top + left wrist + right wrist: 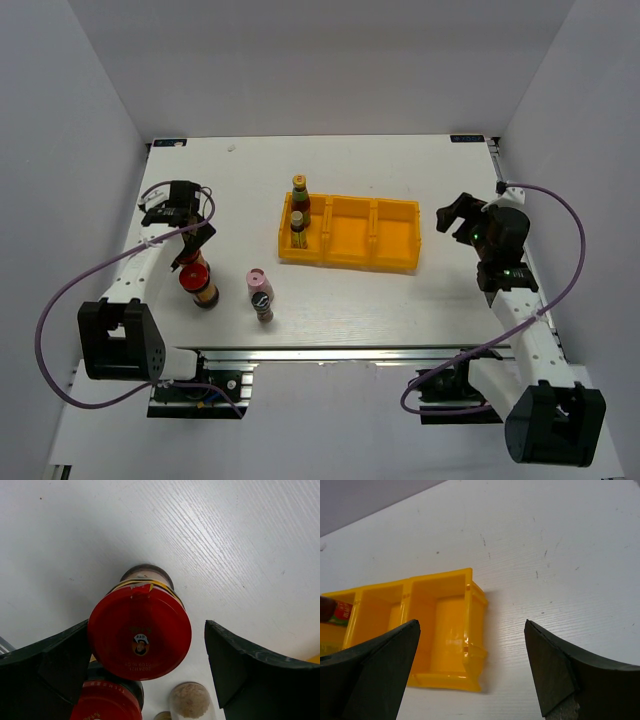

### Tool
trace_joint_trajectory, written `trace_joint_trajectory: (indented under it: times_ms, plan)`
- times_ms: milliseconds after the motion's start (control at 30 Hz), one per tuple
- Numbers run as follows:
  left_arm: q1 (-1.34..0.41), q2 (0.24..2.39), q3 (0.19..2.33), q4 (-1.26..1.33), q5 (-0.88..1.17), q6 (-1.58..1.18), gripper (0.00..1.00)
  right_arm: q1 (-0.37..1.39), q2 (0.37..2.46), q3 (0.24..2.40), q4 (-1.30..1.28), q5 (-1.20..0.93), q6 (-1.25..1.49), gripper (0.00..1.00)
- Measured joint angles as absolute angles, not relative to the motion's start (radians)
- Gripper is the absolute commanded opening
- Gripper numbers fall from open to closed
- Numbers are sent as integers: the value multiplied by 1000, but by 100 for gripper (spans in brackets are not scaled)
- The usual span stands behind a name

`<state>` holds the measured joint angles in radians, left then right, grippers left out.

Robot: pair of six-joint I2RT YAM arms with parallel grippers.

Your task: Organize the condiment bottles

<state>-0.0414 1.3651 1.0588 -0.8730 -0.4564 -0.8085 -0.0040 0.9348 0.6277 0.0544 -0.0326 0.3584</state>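
Note:
Two squat dark bottles with red caps stand together at the front left (198, 281). In the left wrist view one red cap (139, 632) sits between my open left gripper's (146, 625) fingers, close to the left finger and clear of the right one. The second red cap (107, 702) is just below it. My left gripper (193, 247) hovers over them. The pink-capped bottle (260, 293) stands apart to their right. One yellow-capped and one pale-capped bottle stand in the tray's left compartment. My right gripper (452, 217) (471, 622) is open and empty, right of the tray.
The yellow three-compartment tray (392, 232) lies mid-table; its middle and right compartments hold nothing. The right wrist view shows its right end (447, 630). White walls enclose the table on three sides. Purple cables loop beside both arms.

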Motion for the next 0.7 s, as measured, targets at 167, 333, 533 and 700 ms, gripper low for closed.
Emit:
trace_joint_trajectory:
  times_ms: [167, 333, 533, 700]
  plan:
    - [-41, 1367, 1058, -873, -461, -815, 80, -4, 887, 628, 52, -25, 364, 89]
    - [-41, 1367, 1058, -874, -463, -813, 62, -4, 897, 628, 49, -21, 367, 89]
    - [-40, 1367, 1058, -870, -451, -802, 27, -4, 904, 628, 47, -27, 367, 89]
    - [-37, 1367, 1081, -869, -384, -769, 9, -4, 910, 628, 51, -81, 363, 89]
